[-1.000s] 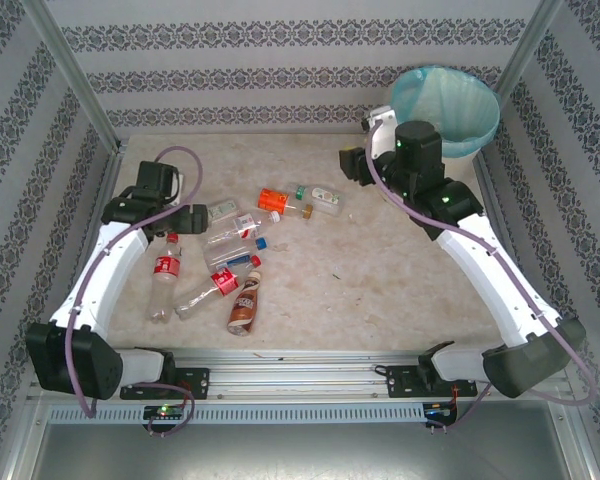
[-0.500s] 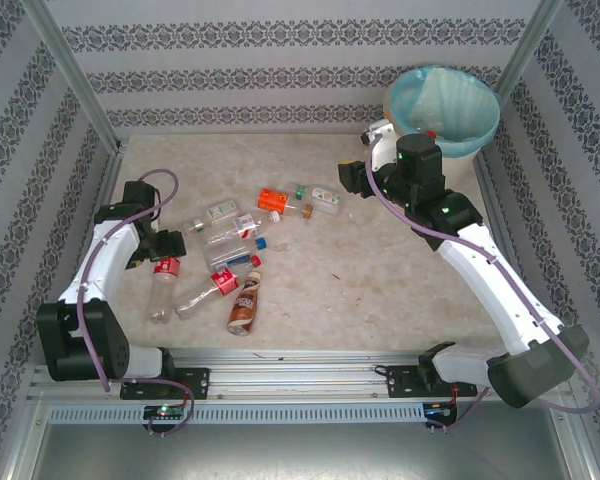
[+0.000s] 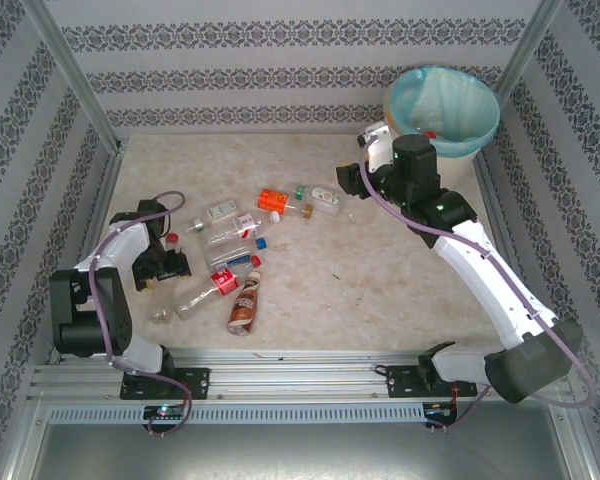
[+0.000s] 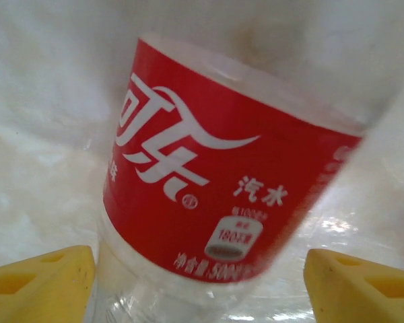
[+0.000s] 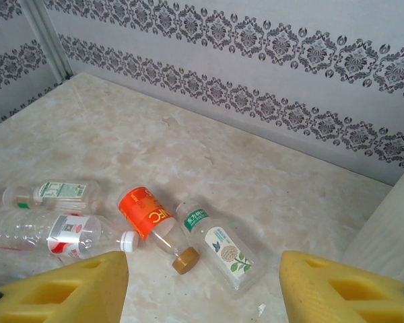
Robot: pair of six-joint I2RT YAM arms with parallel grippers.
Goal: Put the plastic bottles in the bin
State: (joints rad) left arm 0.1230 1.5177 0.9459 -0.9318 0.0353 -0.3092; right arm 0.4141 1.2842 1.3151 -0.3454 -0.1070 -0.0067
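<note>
A clear cola bottle (image 4: 209, 182) with a red label lies on the table, its clear base (image 3: 160, 317) showing below my left gripper (image 3: 165, 260). The left gripper (image 4: 200, 289) is low over it, open, one yellow fingertip close on each side of the bottle. My right gripper (image 3: 352, 178) hovers left of the bin (image 3: 400, 95), open with nothing between its fingers (image 5: 203, 286). Below it lie an orange-label bottle (image 5: 145, 214) and a green-label clear bottle (image 5: 222, 249). Several more bottles lie mid-table, among them a brown one (image 3: 245, 300). The teal-lined bin stands at the back right.
Patterned walls and metal posts close in the table on three sides. The left arm's cable loops beside the left wall. The bin's cream wall (image 5: 390, 235) rises just right of the right gripper. Bare tabletop stretches across the middle and right front.
My left arm has dropped and pulled toward the near left, coming down over the cola bottle with its jaws narrowing. The right gripper sank slightly, still beside the bin.
</note>
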